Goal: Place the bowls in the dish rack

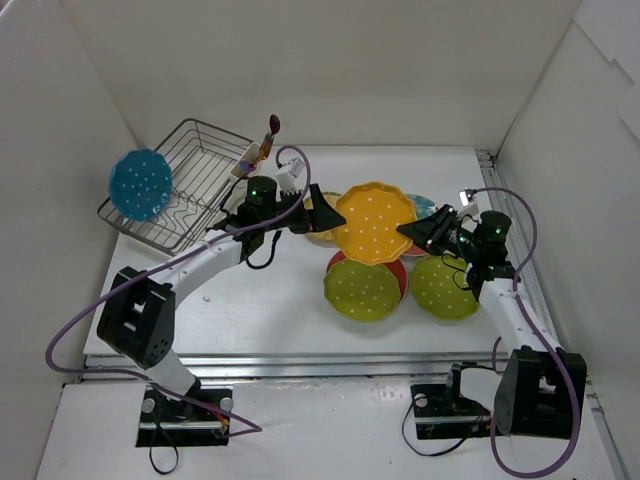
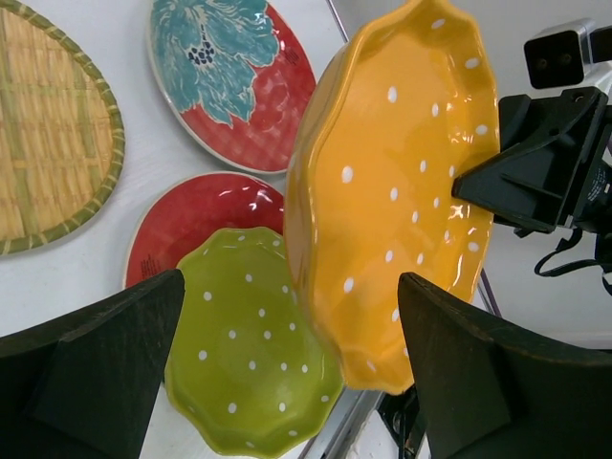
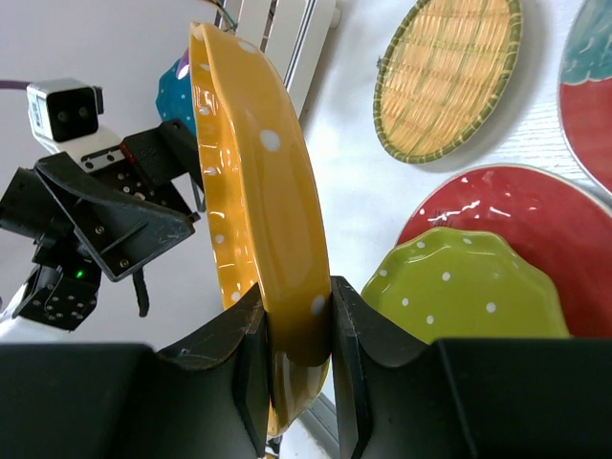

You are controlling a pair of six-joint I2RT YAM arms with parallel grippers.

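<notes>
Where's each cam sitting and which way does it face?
Top external: above and behind the bases, looking down on the table; both arms and the dish rack show.
Left wrist: on left arm, facing orange bowl; own open fingers flank it.
Right wrist: on right arm, facing left gripper; own fingers pinch the bowl's rim.
Shared: both wrist views show orange bowl and green bowl.

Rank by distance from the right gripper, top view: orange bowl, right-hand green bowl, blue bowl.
1. orange bowl: centre, clamped at its rim in the fingers of the right gripper.
2. right-hand green bowl: lying flat just on the near side of that gripper.
3. blue bowl: far left, upright at the dish rack.
</notes>
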